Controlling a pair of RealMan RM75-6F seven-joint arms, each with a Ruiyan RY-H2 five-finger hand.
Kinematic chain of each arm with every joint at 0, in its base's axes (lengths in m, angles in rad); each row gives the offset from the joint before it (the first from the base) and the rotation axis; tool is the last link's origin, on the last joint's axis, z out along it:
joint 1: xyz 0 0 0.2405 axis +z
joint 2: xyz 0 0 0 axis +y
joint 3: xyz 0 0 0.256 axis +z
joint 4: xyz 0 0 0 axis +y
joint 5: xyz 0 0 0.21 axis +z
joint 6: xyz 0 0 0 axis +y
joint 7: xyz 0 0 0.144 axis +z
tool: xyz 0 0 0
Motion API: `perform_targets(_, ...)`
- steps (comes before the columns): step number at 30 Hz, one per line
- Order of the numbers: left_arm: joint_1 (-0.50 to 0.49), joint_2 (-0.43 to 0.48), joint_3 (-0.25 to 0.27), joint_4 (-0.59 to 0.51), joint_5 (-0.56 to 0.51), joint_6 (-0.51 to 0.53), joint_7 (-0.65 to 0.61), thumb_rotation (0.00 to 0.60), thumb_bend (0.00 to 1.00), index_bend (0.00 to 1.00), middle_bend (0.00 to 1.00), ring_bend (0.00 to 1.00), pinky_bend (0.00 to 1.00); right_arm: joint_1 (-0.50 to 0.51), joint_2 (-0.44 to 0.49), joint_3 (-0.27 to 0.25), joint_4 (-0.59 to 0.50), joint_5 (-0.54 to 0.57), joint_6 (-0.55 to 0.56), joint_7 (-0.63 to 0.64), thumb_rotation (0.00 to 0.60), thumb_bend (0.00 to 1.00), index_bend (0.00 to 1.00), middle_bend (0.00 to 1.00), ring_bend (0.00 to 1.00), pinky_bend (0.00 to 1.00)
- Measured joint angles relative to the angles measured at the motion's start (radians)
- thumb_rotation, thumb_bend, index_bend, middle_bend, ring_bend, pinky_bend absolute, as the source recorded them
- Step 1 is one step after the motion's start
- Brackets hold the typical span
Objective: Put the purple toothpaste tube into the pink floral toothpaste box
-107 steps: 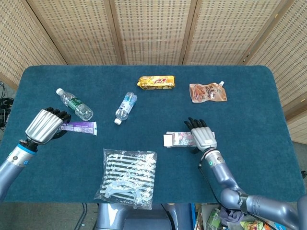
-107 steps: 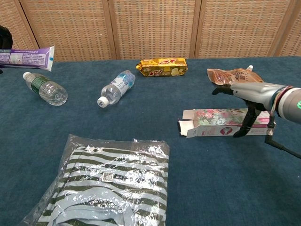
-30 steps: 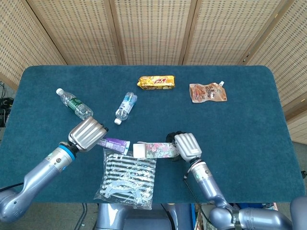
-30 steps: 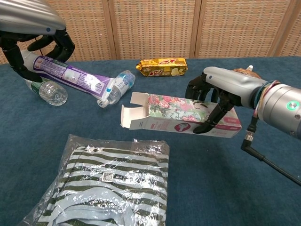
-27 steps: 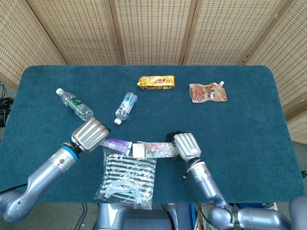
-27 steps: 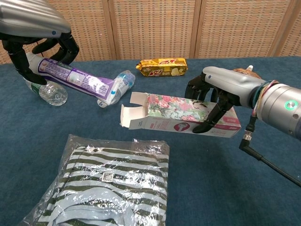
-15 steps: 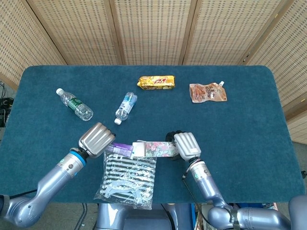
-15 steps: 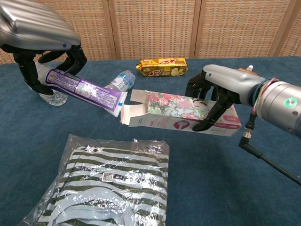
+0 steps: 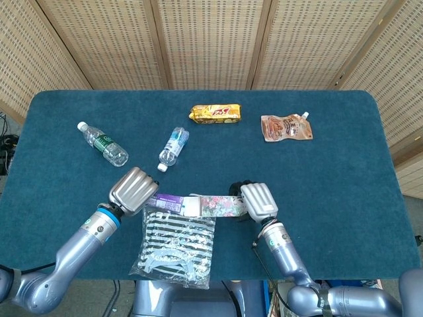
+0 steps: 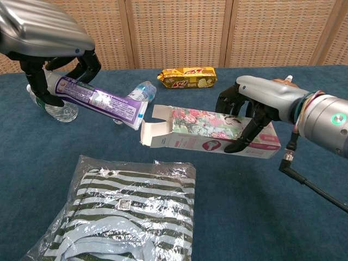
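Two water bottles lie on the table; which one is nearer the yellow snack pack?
The blue-labelled bottle, lying mid-table with its white cap toward the robot. The green-labelled bottle lies farther left, toward the table's left edge, well away from the yellow snack pack.

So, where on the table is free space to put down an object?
Bare cloth lies right of the floral box, below the brown pouch, and at the left edge below the green-label bottle. The front middle is crowded: both hands, the tube and the striped packet.

purple tube (image 10: 100, 101), pink floral box (image 10: 209, 132), seemingly green-striped packet (image 10: 120, 212)
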Motion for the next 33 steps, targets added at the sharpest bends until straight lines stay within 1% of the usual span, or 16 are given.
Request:
perform_targets(11,0.001,-0.067,0.001,0.038,0.013,0.034,-0.019,0.6,0.39,0.86,0.74,0.65,0.64,0.004,0.0,0.002,-0.014,0.0,0.009,-0.001,0.6,0.09,0.57,0.46,0.38,0.45)
perform_targets(21,0.001,-0.143,-0.001,0.061,0.03,0.093,-0.008,0.6,0.39,0.86,0.75,0.65,0.65,0.006,0.002,0.003,-0.03,0.003,0.015,0.002,0.6,0.09,0.57,0.46,0.38,0.45)
perform_targets(33,0.005,-0.217,-0.007,0.078,0.047,0.135,0.006,0.6,0.4,0.86,0.75,0.66,0.65,0.006,0.007,0.002,-0.046,0.0,0.024,0.007,0.6,0.09,0.57,0.46,0.38,0.45)
